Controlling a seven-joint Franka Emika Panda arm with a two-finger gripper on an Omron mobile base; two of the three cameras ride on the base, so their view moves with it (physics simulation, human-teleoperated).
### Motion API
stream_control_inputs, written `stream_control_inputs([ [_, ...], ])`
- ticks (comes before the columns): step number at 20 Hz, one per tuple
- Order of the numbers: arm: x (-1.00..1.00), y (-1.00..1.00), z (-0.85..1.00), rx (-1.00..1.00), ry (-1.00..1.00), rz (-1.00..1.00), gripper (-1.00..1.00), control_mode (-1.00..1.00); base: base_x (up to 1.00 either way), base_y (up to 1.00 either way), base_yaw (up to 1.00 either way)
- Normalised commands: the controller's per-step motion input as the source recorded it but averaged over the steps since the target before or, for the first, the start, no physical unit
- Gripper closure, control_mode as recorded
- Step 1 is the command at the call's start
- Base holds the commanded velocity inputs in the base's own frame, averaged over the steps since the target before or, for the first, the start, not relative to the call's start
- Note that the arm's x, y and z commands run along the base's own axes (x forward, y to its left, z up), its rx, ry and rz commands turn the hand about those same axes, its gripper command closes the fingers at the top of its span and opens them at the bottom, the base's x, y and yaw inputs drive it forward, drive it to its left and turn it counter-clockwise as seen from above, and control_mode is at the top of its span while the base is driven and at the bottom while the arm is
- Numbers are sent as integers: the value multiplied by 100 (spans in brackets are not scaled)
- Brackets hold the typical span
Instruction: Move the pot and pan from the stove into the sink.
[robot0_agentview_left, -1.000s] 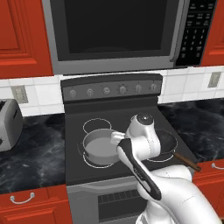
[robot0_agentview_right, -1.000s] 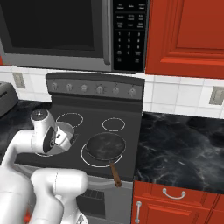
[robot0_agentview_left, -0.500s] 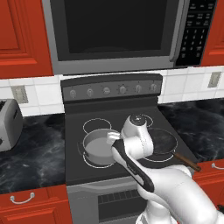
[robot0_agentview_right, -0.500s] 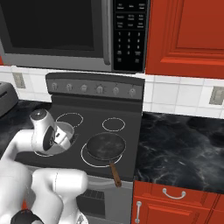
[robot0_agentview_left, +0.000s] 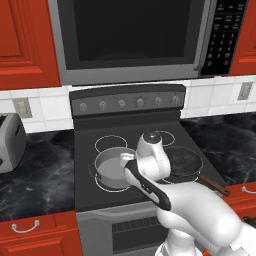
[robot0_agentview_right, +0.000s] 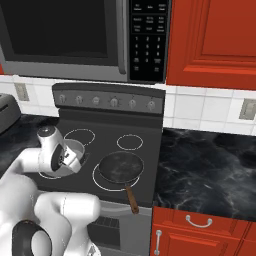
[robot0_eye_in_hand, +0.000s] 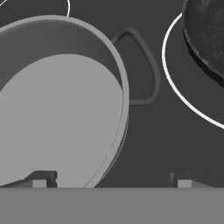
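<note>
The grey pot (robot0_agentview_left: 111, 169) stands on the front left ring of the black stove (robot0_agentview_left: 100, 194), with the dark pan (robot0_agentview_left: 183, 160) beside it on the front right ring, its brown handle (robot0_agentview_left: 214, 185) pointing past the stove's front edge. My gripper (robot0_eye_in_hand: 113, 180) is open and hangs low over the pot's right rim. One fingertip (robot0_eye_in_hand: 43, 179) is over the pale inside of the pot (robot0_eye_in_hand: 57, 109), the other over the cooktop outside it. The pot's loop handle (robot0_eye_in_hand: 142, 65) lies just ahead. The pan (robot0_agentview_right: 120, 166) is untouched. The sink is out of view.
A microwave (robot0_agentview_left: 130, 35) hangs over the stove, whose knob panel (robot0_agentview_left: 127, 102) runs along the back. A toaster (robot0_agentview_left: 9, 142) sits on the counter to the left. Dark marbled counter (robot0_agentview_right: 205, 170) stretches to the right, with red cabinets (robot0_agentview_right: 212, 40) above.
The hand has edged slightly left and down toward the pot's right rim. Its jaws have stayed open. Pot and pan have not moved.
</note>
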Motion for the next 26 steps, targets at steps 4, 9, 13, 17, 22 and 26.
stream_control_inputs([
  [4,19,3,-22,0,1,-3,-100,-100,0,0,0],
  [9,17,1,-23,0,1,-3,-100,-100,0,0,0],
  [13,15,0,-25,0,1,-3,-100,-100,0,0,0],
  [17,14,0,-18,0,0,-2,-100,-100,0,0,0],
  [22,2,0,-2,0,1,0,100,-100,0,0,0],
  [26,0,0,1,0,0,0,100,-100,0,0,0],
])
